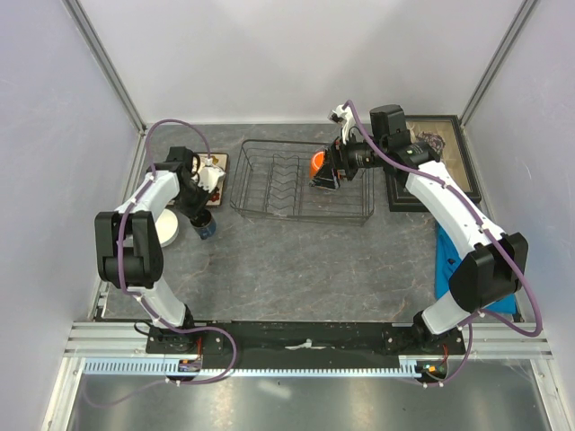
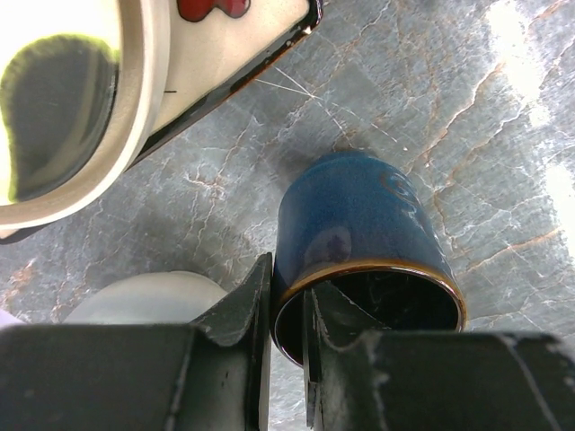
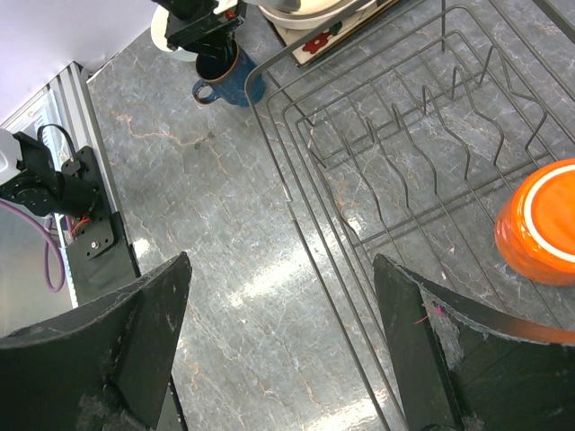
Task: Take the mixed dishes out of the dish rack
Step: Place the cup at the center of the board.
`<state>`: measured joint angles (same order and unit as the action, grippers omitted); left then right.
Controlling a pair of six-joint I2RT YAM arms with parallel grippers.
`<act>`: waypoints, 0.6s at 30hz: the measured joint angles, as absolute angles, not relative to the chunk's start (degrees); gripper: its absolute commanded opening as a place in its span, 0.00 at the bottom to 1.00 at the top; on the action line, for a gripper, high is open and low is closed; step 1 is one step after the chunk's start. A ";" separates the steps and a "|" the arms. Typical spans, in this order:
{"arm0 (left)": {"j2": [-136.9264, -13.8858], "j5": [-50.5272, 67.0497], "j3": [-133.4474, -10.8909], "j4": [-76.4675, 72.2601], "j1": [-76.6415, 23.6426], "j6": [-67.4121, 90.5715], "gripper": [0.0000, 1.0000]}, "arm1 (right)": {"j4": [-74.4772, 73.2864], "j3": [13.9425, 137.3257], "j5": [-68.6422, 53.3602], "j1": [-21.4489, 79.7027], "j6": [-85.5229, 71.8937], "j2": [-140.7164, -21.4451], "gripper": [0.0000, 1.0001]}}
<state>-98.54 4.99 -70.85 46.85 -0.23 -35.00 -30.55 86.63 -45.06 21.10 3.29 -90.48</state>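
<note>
My left pincer (image 2: 287,287) is nearest the bases, on the left of the table (image 1: 296,269). It pinches the wall of the mug (image 2: 359,224), with one finger inside the mouth and one outside. The mug sits upright on the table, outside the rack. The white bowl (image 1: 167,226) is just beside it, toward the left edge. A little farther back lies the square plate (image 2: 243,45), with the cream bowl (image 2: 63,99) resting on it.

To the right of these, farther back, is the rack (image 1: 296,218). My right pincer (image 3: 280,269) hangs over it with its fingers spread wide and nothing between them. The cup (image 3: 539,224) sits inside the rack, off to the right of my right finger and not in the gap. Its round, pale-ringed end faces sideways, so I judge its long axis to be roughly level. My right arm is much nearer to it.

The count is one cup in the rack, and one mug, two bowls and one square plate outside it. I cannot find a round plate.
</note>
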 measured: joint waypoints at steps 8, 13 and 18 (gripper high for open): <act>-98.83 4.97 -69.93 45.98 -0.23 -35.00 0.10 | -30.59 86.63 -44.38 21.10 3.38 -90.48 0.90; -98.83 4.97 -69.87 45.80 -0.23 -35.00 0.29 | -30.85 86.63 -42.57 21.10 4.01 -90.48 0.90; -98.67 5.02 -69.25 45.69 -0.23 -35.00 0.53 | -31.00 86.63 -40.51 21.10 4.67 -90.50 0.91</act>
<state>-98.67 5.02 -69.25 45.69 -0.23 -35.00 -31.00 86.63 -40.51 21.10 4.67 -90.50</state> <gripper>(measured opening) 0.412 0.904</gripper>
